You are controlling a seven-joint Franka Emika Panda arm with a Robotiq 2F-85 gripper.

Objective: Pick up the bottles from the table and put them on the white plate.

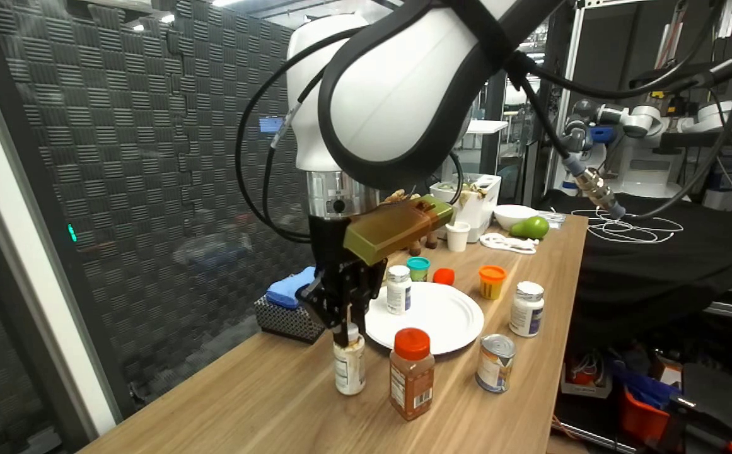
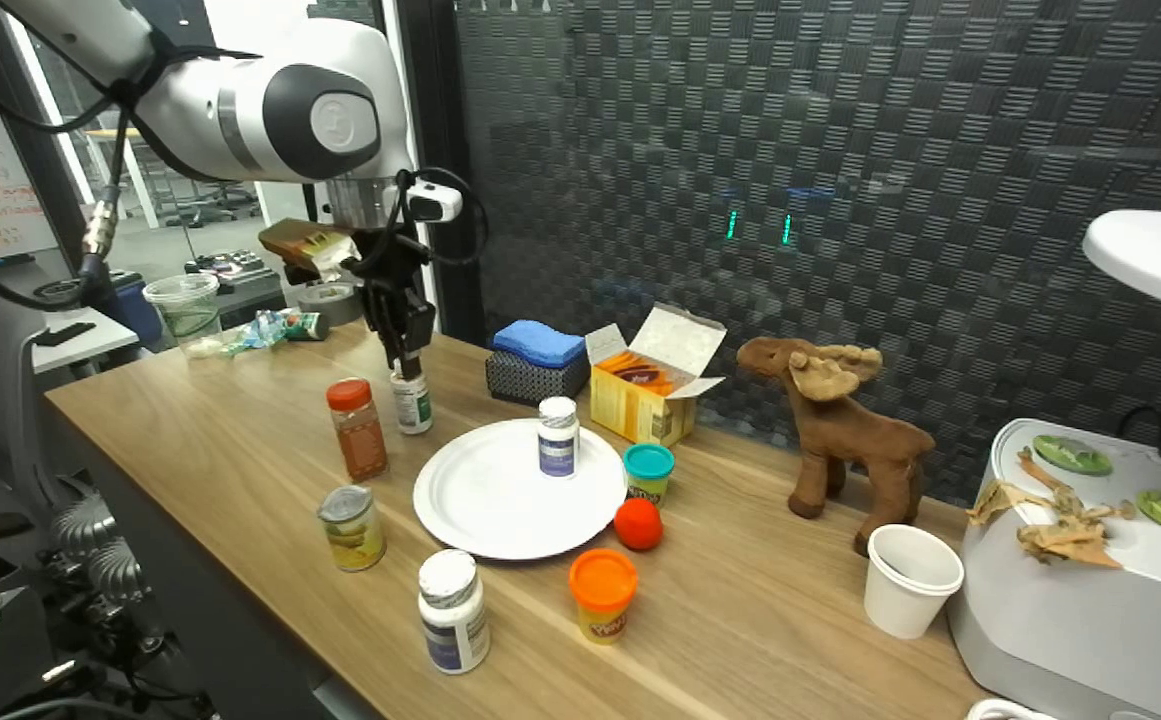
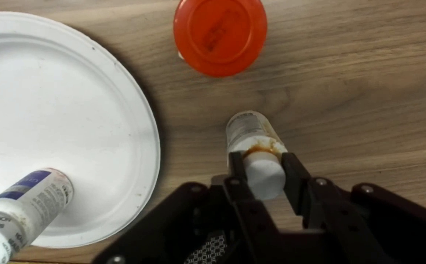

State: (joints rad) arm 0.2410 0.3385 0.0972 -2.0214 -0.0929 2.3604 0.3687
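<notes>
My gripper [image 3: 263, 157] points down over a stained whitish bottle [image 3: 248, 126], its pads pressed against both sides of the white cap. That bottle stands upright on the wooden table [image 1: 265, 407], close beside the white plate [image 3: 69, 106], in both exterior views. One white bottle [image 2: 558, 440] stands on the plate near its rim. An amber-brown bottle with a red cap [image 1: 412, 381] is upright on the table near the gripped one; from above, only its cap [image 3: 220, 35] shows clearly. Another white bottle [image 2: 454, 620] stands by the table's edge.
Near the plate are a can [image 2: 351, 530], an orange-lidded tub [image 2: 603, 595], a teal-lidded tub [image 2: 648, 472] and a red ball [image 2: 638, 524]. A dark box with a blue cloth [image 2: 538, 345], a yellow carton [image 2: 640, 405] and a toy moose [image 2: 845, 430] line the wall side.
</notes>
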